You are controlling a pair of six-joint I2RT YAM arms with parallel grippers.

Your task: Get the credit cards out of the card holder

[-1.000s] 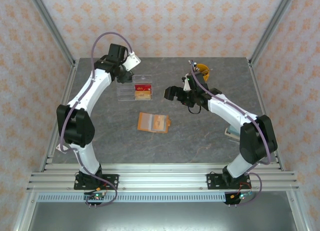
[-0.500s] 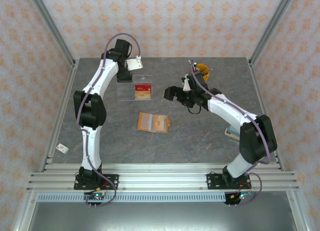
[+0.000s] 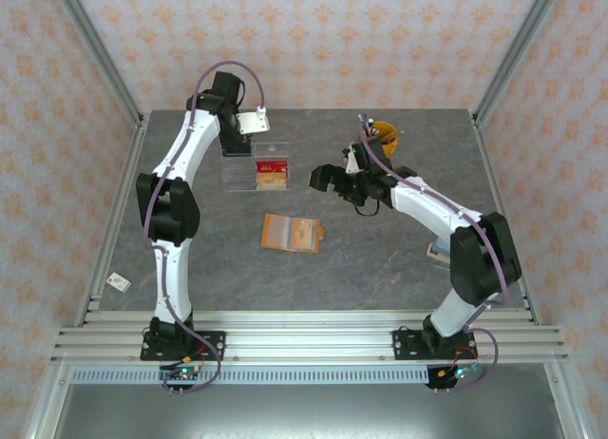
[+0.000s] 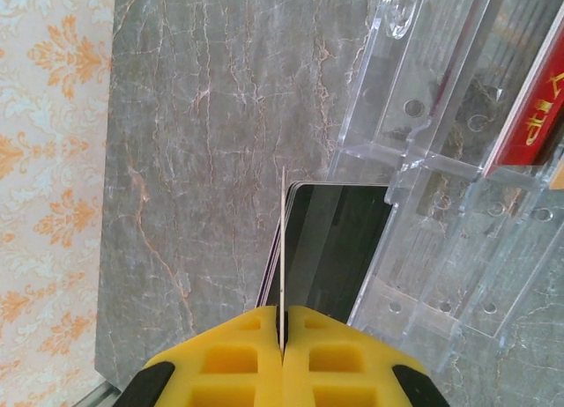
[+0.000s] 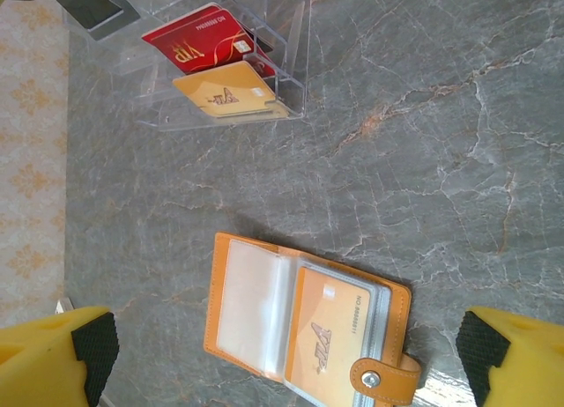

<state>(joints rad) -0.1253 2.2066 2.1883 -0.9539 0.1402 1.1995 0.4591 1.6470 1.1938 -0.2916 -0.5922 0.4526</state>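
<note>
Card holder (image 5: 256, 310): lies open, lower centre of right wrist view.
Left gripper (image 4: 283, 323): clenched on thin card (image 4: 339, 240) beside clear tray (image 4: 441, 204).
Right gripper (image 3: 321, 179): fingers spread, empty.

Open card holder (image 5: 251, 310) with orange card (image 5: 330, 332), near clear tray (image 5: 298, 46) holding two cards (image 5: 198, 39)

The tray (image 5: 293, 68) is glossy clear plastic; the card holder (image 5: 216, 294) seems leather.
</note>
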